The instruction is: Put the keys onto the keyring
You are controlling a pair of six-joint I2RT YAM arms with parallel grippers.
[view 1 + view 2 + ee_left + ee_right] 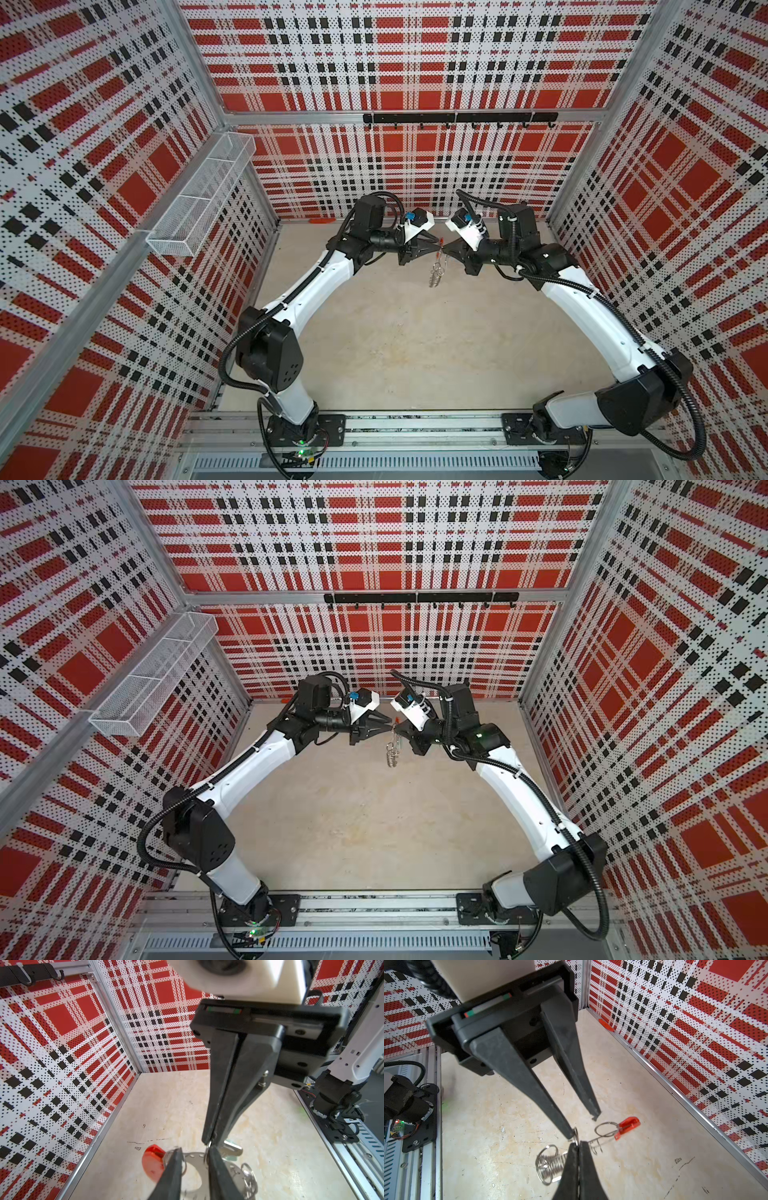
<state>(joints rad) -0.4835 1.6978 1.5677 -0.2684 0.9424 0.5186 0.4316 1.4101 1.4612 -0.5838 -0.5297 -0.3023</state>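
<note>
My right gripper (pixel 209 1140) has its fingers pressed together on a small ring at the rim of the keyring (pixel 550 1164). The keyring hangs in the air over the table (pixel 395 332), nearer its back edge. My left gripper (pixel 583 1125) is spread, one fingertip touching that ring, holding nothing. The key (pixel 232 1150) shows just behind my right fingertips, but I cannot tell whether it is threaded on. I judge the threading near its end, with checking and setting down left.
</note>
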